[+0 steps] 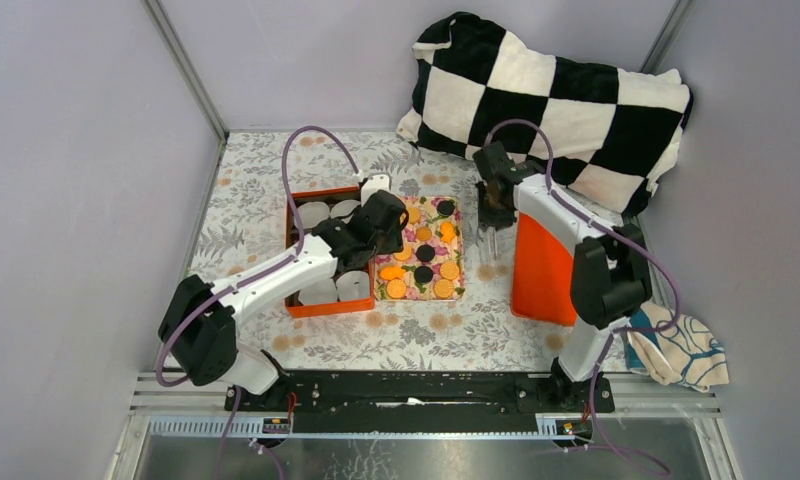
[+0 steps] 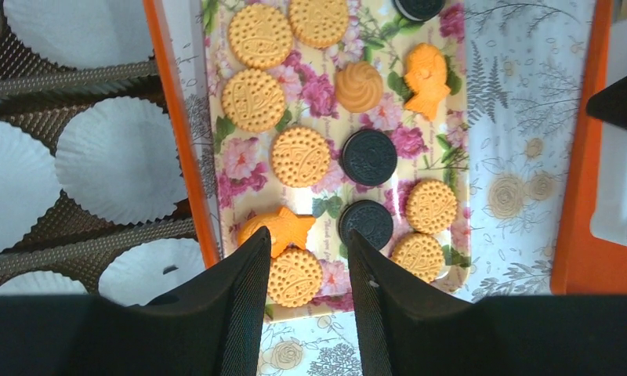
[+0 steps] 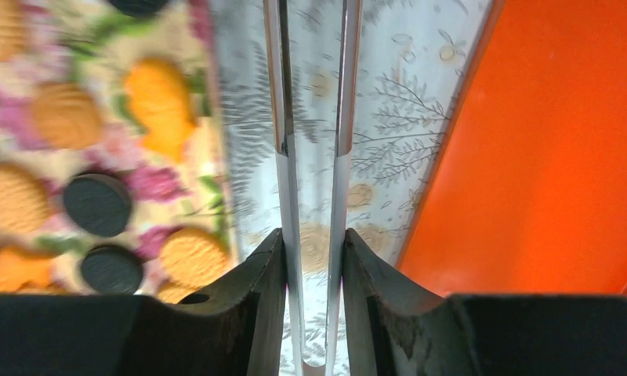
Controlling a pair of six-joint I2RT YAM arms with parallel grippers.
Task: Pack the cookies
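Note:
The cookies (image 1: 423,250) lie on a floral tray (image 1: 460,290): round tan discs, a few black ones and some orange shaped ones. In the left wrist view the tray (image 2: 389,117) shows them close up. My left gripper (image 2: 308,235) is open high above the tray's left edge, with nothing between the fingers. In the top view the left gripper (image 1: 391,222) is at the tray's left edge. My right gripper (image 3: 313,235) is shut on clear tongs (image 3: 279,117), held just right of the tray (image 1: 491,243).
An orange box (image 1: 326,305) with white paper cups (image 2: 118,168) sits left of the tray. An orange lid (image 1: 543,270) lies right of the tongs. A checkered pillow (image 1: 566,110) is at the back right. A cloth (image 1: 681,350) lies at the right edge.

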